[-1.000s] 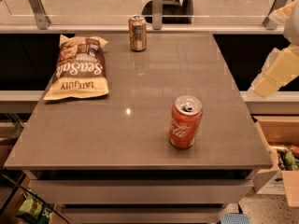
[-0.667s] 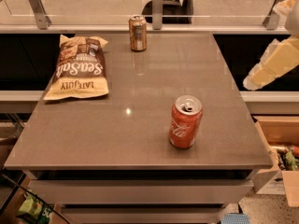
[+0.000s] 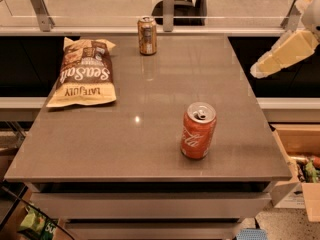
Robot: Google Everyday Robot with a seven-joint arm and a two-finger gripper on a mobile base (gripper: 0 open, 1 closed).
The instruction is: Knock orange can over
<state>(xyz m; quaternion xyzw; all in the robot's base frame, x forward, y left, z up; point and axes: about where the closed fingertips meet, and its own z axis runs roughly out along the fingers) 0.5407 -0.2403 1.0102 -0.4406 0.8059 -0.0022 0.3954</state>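
Since a second ago the only mover is the gripper point(image 3: 261, 68), which has drifted left and a bit up along the right edge of the shot, so its pale tip now hangs just off the table's point(image 3: 125, 149) right side; the cans and bag haven't budged. Only one camera view to go through. Honestly can't tell whether the claw is apart or together, it just reads as one pale wedge pointing down-left, and it's holding nothing. The orange can point(image 3: 147, 35) is standing upright at the far edge of the table, near the middle and close to the metal post point(image 3: 169, 6) behind it, well apart from the gripper. That spot probably explains the sideways approach: my guess is the arm is lining up to swing across and tip it. The red-orange can point(image 3: 198, 130) stands upright in the near right part, closer to the arm than the target, so a low sweep could clip the wrong one. The chip bag point(image 3: 82, 74) lies flat on the left, out of the way. Task looks barely started, since nothing has been touched yet.
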